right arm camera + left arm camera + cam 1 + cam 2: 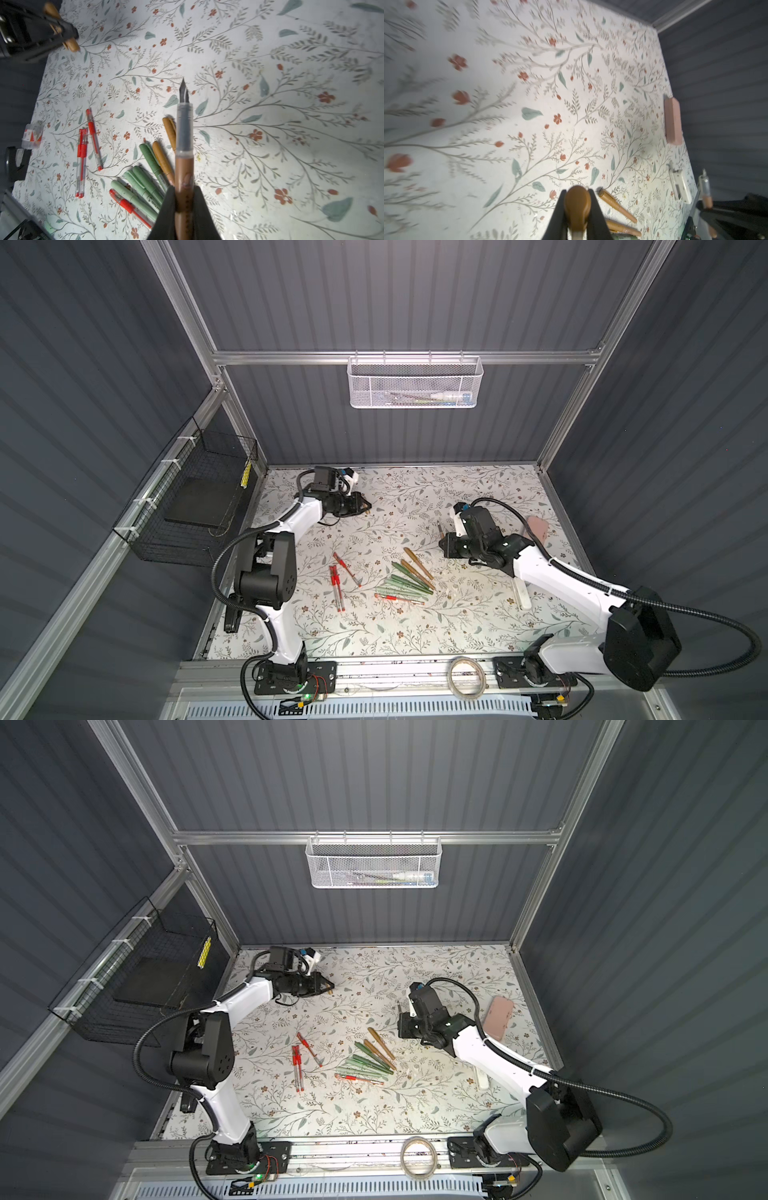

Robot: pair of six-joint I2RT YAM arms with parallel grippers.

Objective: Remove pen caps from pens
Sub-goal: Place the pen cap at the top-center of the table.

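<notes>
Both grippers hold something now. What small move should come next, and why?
Probably the left gripper should lower and release the gold-brown cap onto the table. The cap is already off: the right gripper holds the gold-brown pen with its nib bare, and capped pens lie on the table.

Gold-brown pen (184,166) uncapped; matching cap (577,204) well apart.

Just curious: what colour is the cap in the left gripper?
Gold-brown cap, best in left wrist view.
</notes>
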